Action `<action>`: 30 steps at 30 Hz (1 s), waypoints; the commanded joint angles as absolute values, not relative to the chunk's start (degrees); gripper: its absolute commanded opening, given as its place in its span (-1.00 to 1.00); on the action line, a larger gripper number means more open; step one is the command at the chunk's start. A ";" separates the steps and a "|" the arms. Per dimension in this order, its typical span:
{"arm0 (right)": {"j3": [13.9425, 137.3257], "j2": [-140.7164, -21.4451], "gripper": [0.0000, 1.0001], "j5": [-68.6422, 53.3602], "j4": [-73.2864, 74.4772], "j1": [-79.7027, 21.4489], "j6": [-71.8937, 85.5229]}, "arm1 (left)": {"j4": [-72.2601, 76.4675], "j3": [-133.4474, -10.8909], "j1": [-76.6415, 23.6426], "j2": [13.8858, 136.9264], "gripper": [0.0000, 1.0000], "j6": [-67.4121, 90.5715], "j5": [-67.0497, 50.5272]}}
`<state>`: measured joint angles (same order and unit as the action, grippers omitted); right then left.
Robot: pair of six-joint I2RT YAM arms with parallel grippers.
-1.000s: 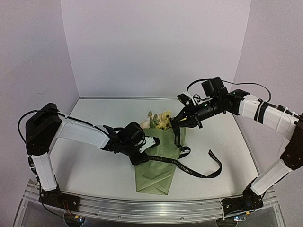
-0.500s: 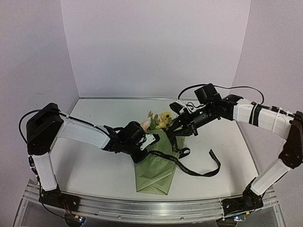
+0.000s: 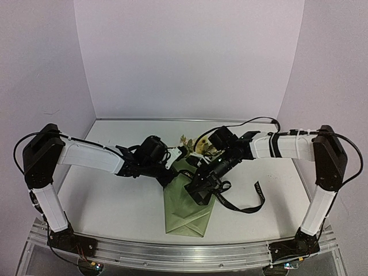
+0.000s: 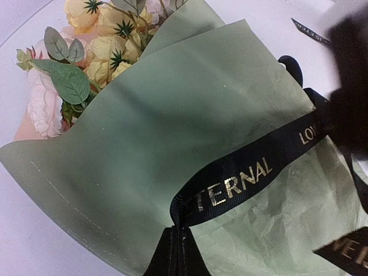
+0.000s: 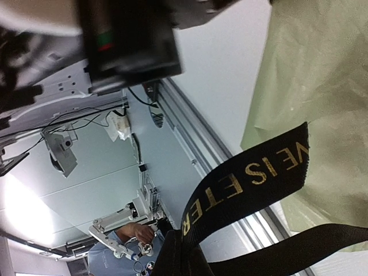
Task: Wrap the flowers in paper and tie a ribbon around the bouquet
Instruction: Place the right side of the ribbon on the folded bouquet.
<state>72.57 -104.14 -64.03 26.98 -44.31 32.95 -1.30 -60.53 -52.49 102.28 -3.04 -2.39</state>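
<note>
Crossing creased olive paper, black gold-lettered ribbon

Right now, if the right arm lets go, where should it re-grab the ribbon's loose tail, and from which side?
Probably the curved stretch of the ribbon tail on the table, right of the paper. Come from above on the right arm's own side, fingers across its narrow width: that stretch lies clear of the wrap and looks slack.

Wrapped bouquet, frame centre
Yellow flowers poke from olive paper cone; black lettered ribbon crosses it, tail trailing right.
</note>
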 commanded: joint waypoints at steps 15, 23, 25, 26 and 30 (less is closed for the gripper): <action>84.50 -114.21 -1.00 -30.58 40.04 -46.10 22.58 | -1.93 -58.95 -52.56 95.04 -1.00 -1.65 -11.63; 87.11 -114.81 -1.00 -15.38 40.34 -49.30 19.99 | -3.82 -58.56 -52.65 95.71 -1.00 -0.82 -14.76; 86.89 -113.97 -1.00 -12.24 39.59 -50.11 18.99 | -3.90 -58.30 -52.65 95.57 -1.00 -0.69 -14.73; 86.56 -113.38 -1.00 -10.31 38.97 -50.38 18.86 | -3.97 -58.17 -52.65 95.56 -0.99 -0.65 -14.66; 84.72 -111.15 -1.00 -6.00 35.38 -50.71 19.41 | -4.11 -57.86 -52.65 95.55 -1.00 -0.52 -14.35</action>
<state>84.87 -115.02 -14.83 38.60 -50.24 20.52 -4.27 -58.27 -52.51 97.41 -1.24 -13.54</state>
